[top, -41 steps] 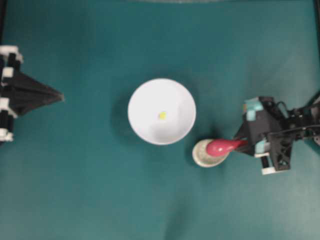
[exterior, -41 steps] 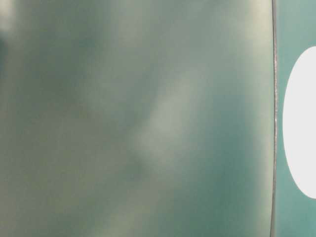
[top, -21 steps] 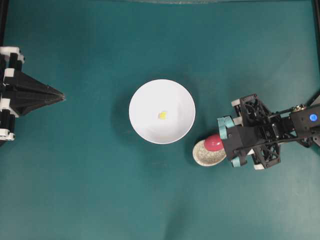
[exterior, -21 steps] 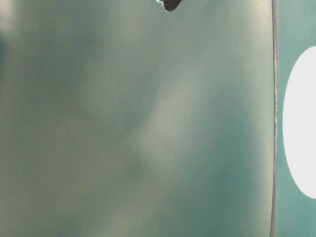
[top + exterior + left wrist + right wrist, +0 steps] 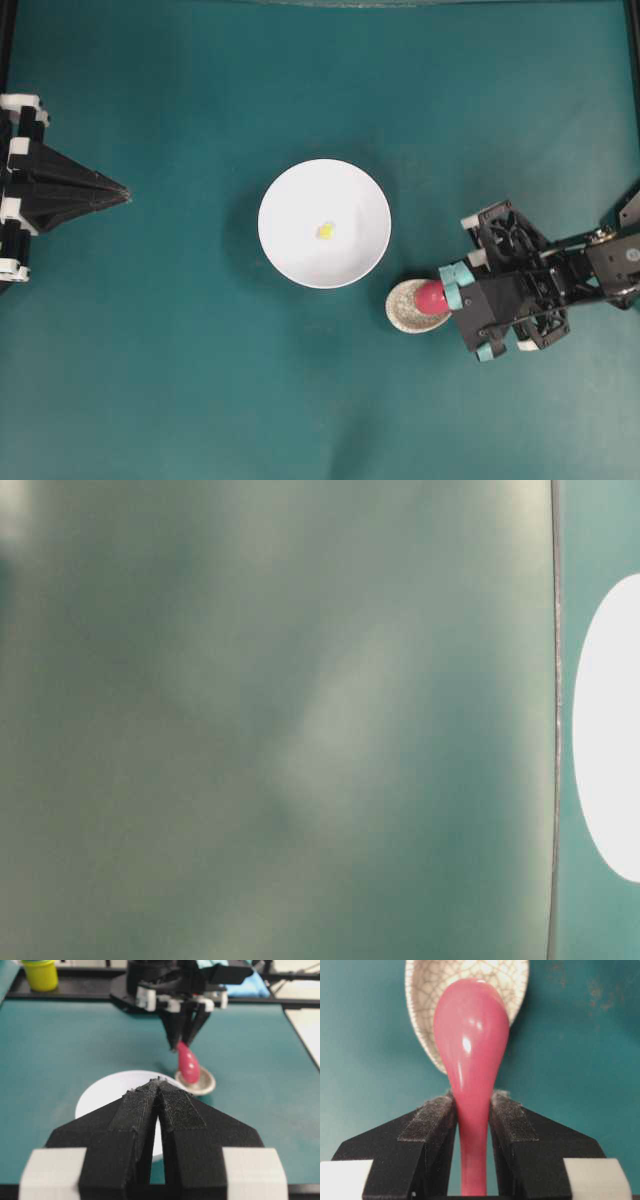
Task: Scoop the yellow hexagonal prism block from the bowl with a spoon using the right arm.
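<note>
The yellow hexagonal prism block [image 5: 324,231] lies near the middle of the white bowl [image 5: 300,200], which also shows in the left wrist view [image 5: 107,1091]. My right gripper [image 5: 447,292] is shut on the handle of the pink-red spoon [image 5: 470,1045], with a pad pressed against each side. The spoon [image 5: 430,296] slopes down from the jaws, its scoop over the speckled rest [image 5: 403,312] to the right of the bowl. My left gripper [image 5: 120,192] sits far left, shut and holding nothing.
The speckled beige rest [image 5: 420,1025] nearly touches the bowl's lower right rim. A yellow cup [image 5: 41,974] stands beyond the table's far edge. The table-level view is a blur, with only the bowl's white edge [image 5: 610,730] at its right.
My right gripper has moved down over the spoon handle and turned, and now hides most of the handle. The scoop stays over the rest. The left arm has not moved.
</note>
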